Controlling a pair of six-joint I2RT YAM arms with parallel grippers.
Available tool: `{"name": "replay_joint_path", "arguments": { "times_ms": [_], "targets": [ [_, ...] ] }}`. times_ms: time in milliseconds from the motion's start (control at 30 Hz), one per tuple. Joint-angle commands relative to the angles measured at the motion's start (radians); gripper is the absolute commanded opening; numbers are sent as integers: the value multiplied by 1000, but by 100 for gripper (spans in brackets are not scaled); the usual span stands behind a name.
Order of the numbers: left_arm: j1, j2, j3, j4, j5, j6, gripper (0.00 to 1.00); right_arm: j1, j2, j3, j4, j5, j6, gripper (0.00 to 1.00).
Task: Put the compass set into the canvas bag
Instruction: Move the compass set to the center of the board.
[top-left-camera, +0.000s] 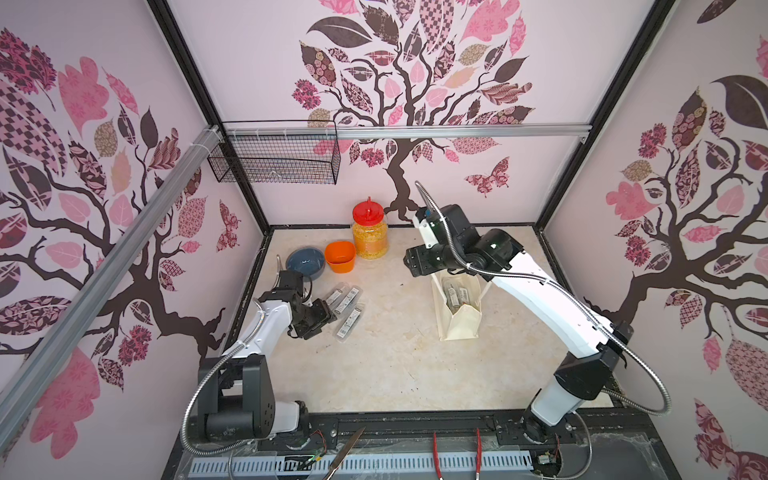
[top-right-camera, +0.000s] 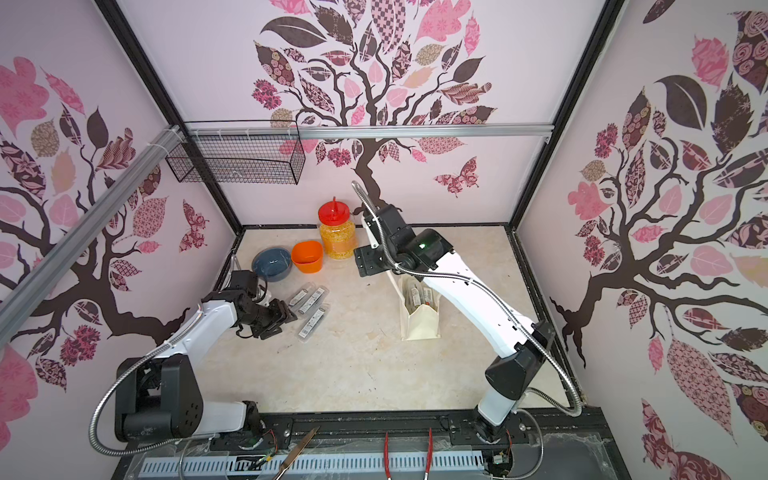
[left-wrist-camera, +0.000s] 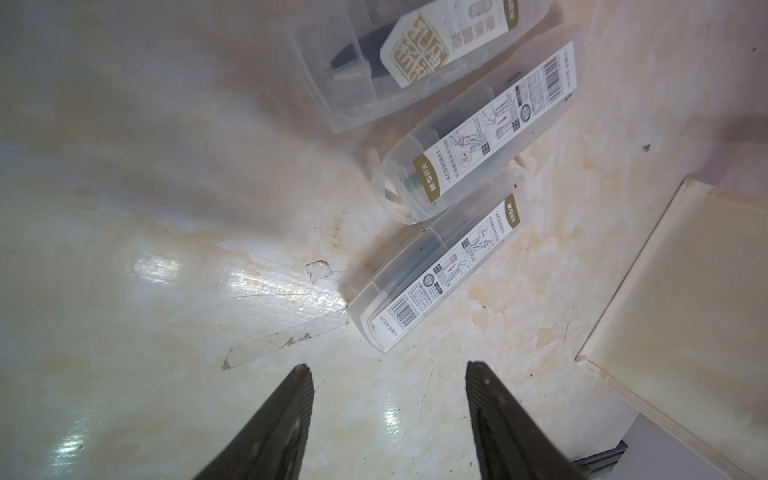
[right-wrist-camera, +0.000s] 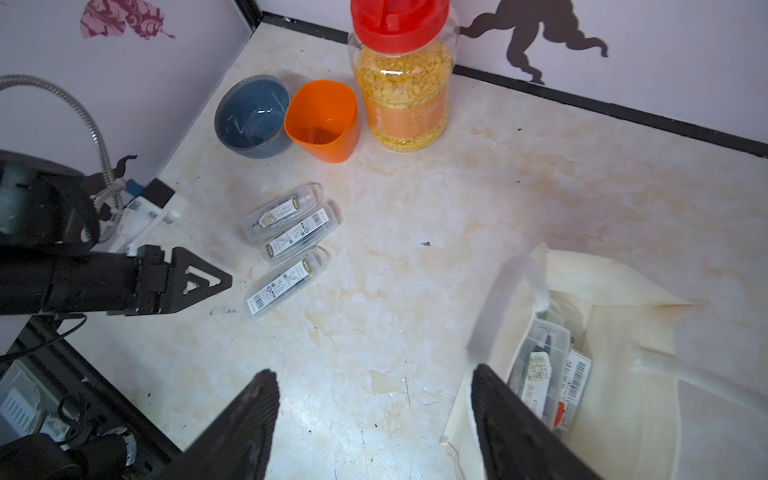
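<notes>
The black wire basket (top-left-camera: 274, 162) hangs from the rail on the back wall, high above the canvas bag (top-left-camera: 459, 320) and well apart from it; what lies in it I cannot tell. The bag stands upright on the marbled table (top-left-camera: 395, 365) with its mouth open, under the right arm's wrist; inside are the bagged compass sets (right-wrist-camera: 540, 374) — clear plastic cases with white barcode labels, standing on end and leaning together, with something red low among them. Beyond the bag, toward the back wall and the left arm's side, stands a clear jar (top-left-camera: 370, 237) with a red lid, filled nearly to the neck with yellow grains; farther from the bag along that line sit the orange cup (top-left-camera: 340, 257) and then the blue-grey bowl (top-left-camera: 305, 262), each just beside the last. Three loose compass sets (top-left-camera: 348, 300) lie flat on the table, well apart from the bag on the left arm's side; they lie side by side, nearly parallel, labels up.

The right gripper (right-wrist-camera: 374, 372) hangs at the edge of the bag's mouth; its fingers (right-wrist-camera: 245, 424) stand wide apart with nothing between them; one overlaps the bag's rim in the wrist view, and I cannot tell whether it touches. The left gripper (left-wrist-camera: 387, 368) sits low over the table, far from the bag and just short of the nearest loose case; its fingers (left-wrist-camera: 286, 415) are spread — holding nothing, touching nothing.
</notes>
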Motion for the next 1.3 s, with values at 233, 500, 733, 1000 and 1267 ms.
{"name": "replay_joint_path", "arguments": {
  "times_ms": [233, 500, 733, 1000, 1267],
  "targets": [
    [-79, 128, 92, -13, -76, 103, 64, 97, 76, -93, 85, -43, 87, 77],
    [-91, 209, 86, 27, -10, 102, 63, 105, 25, -270, 228, -44, 154, 80],
    [-125, 219, 88, 52, 31, 82, 63, 103, 40, -332, 277, -67, 177, 81],
    [-173, 261, 85, 89, 110, 31, 62, 93, 69, -301, 235, -59, 168, 81],
    [-235, 262, 85, 191, 209, -79, 62, 56, 75, -292, 198, -53, 135, 83]
  ]
}}
